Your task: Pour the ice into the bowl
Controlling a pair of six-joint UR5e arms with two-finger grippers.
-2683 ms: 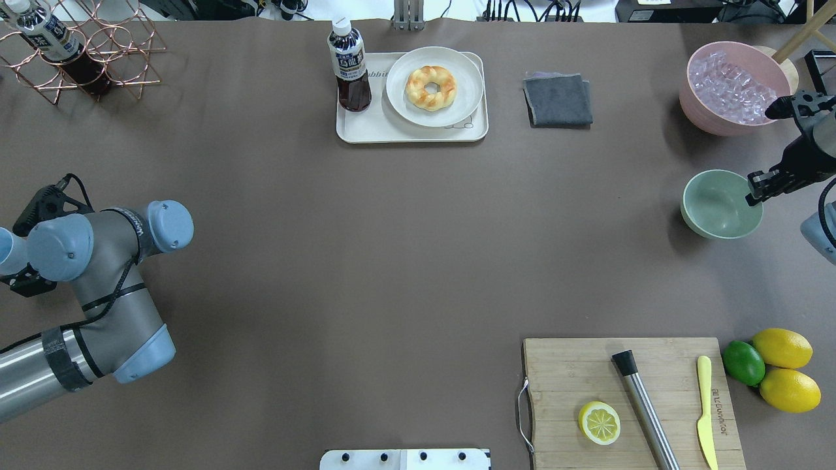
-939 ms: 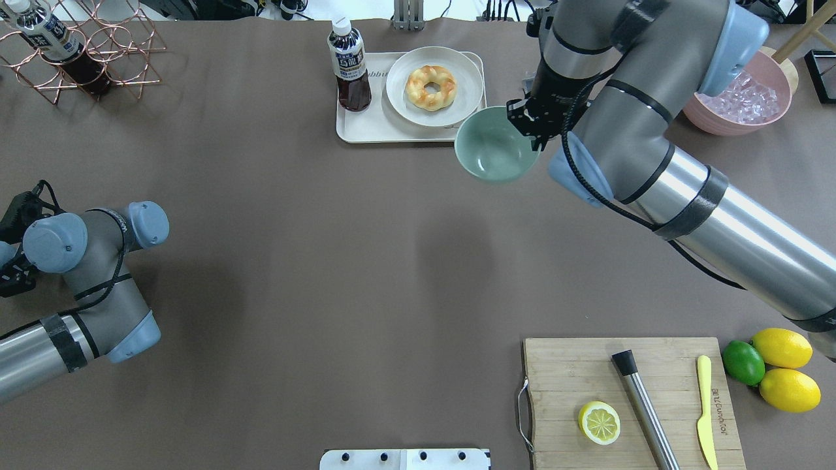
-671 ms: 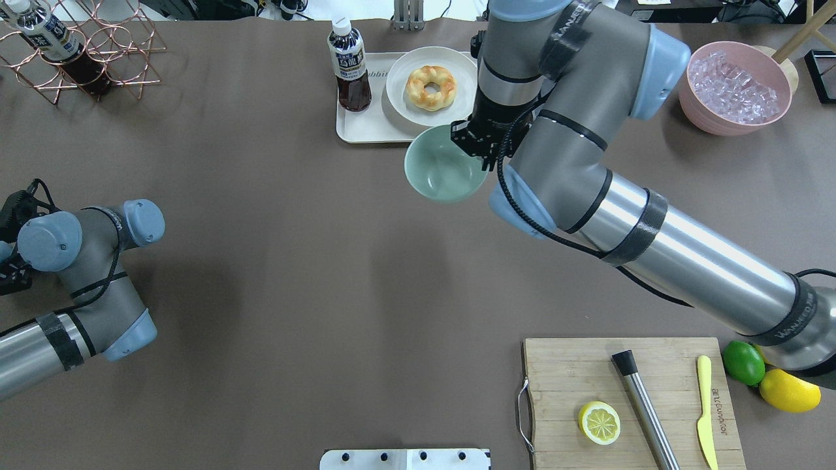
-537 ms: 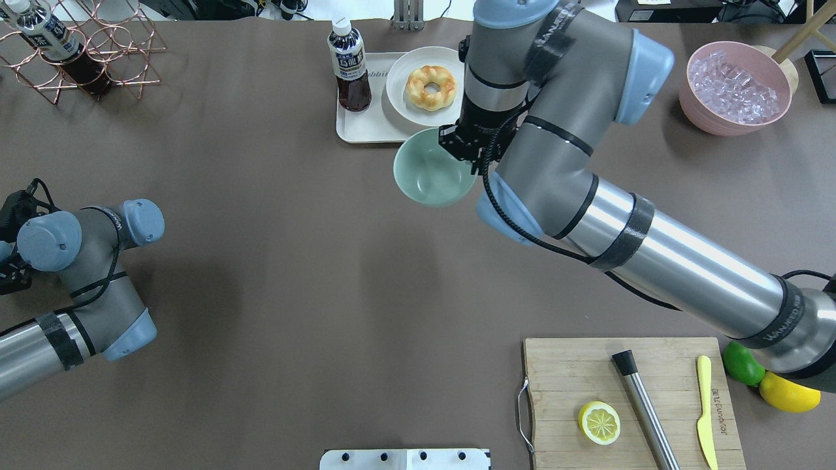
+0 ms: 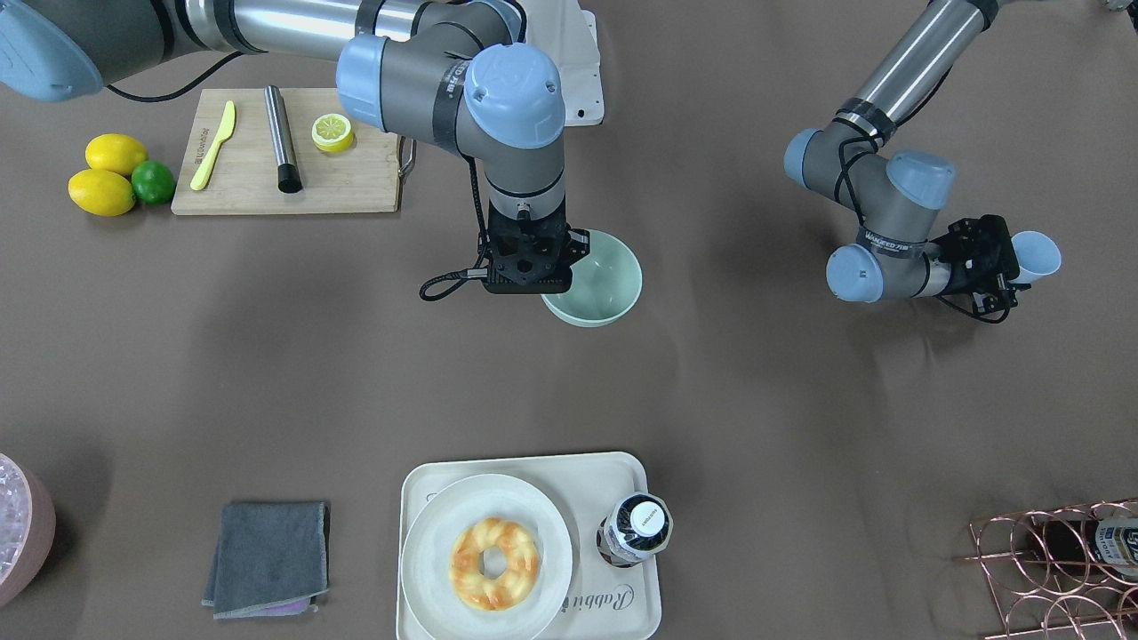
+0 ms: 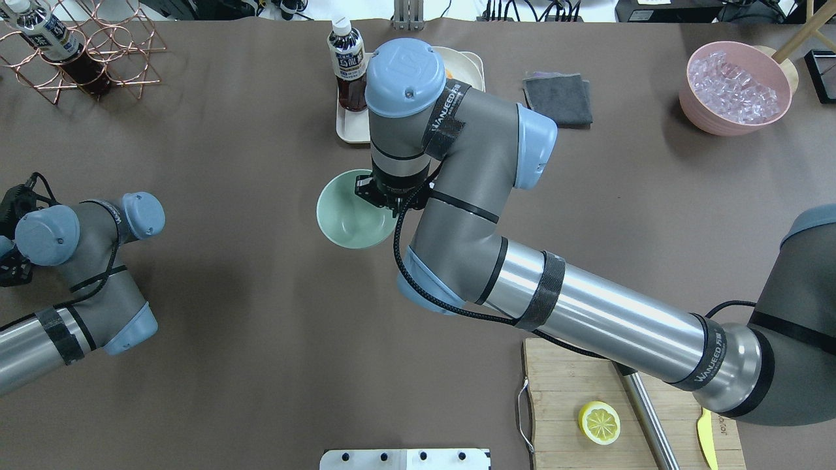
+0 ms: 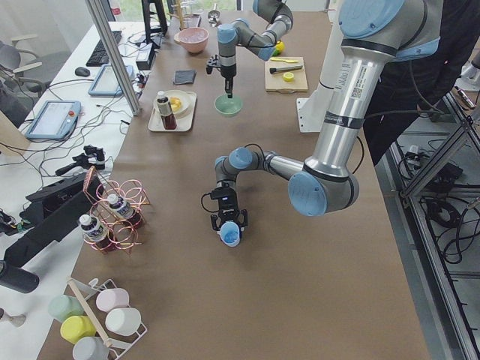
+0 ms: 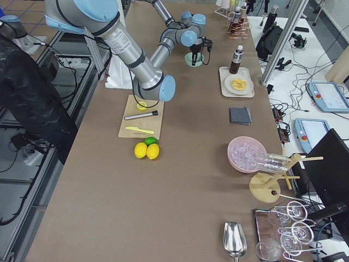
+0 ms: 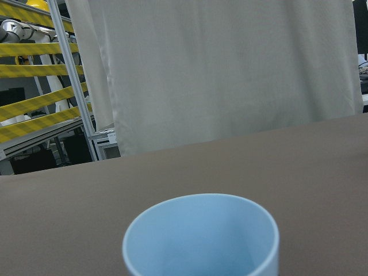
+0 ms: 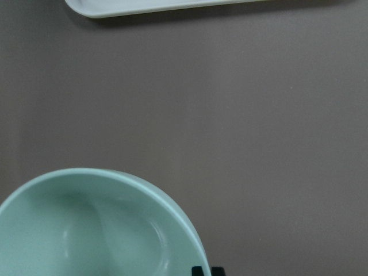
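My right gripper (image 6: 384,196) is shut on the rim of the pale mint-green bowl (image 6: 348,212) near the table's middle, just in front of the tray. The bowl also shows in the front view (image 5: 597,283), where my right gripper (image 5: 558,267) pinches its rim, and in the right wrist view (image 10: 86,230); it is empty. It is held clear of the table. The ice (image 6: 735,88) lies in a pink round container (image 6: 699,108) at the far right. My left gripper (image 5: 1003,265) holds a light blue cup (image 5: 1037,256) upright at the table's left end. No ice shows inside the cup (image 9: 201,236).
A tray (image 6: 347,127) with a bottle (image 6: 346,62) stands behind the bowl, a donut plate (image 5: 487,556) on it. A grey cloth (image 6: 558,98) lies right of it. A cutting board (image 6: 562,418) with a lemon half is at the front right. A wire rack (image 6: 85,52) stands far left.
My right arm took the mint-green bowl from the table's right side and carried it left to the middle, in front of the tray. My left arm drew back slightly.
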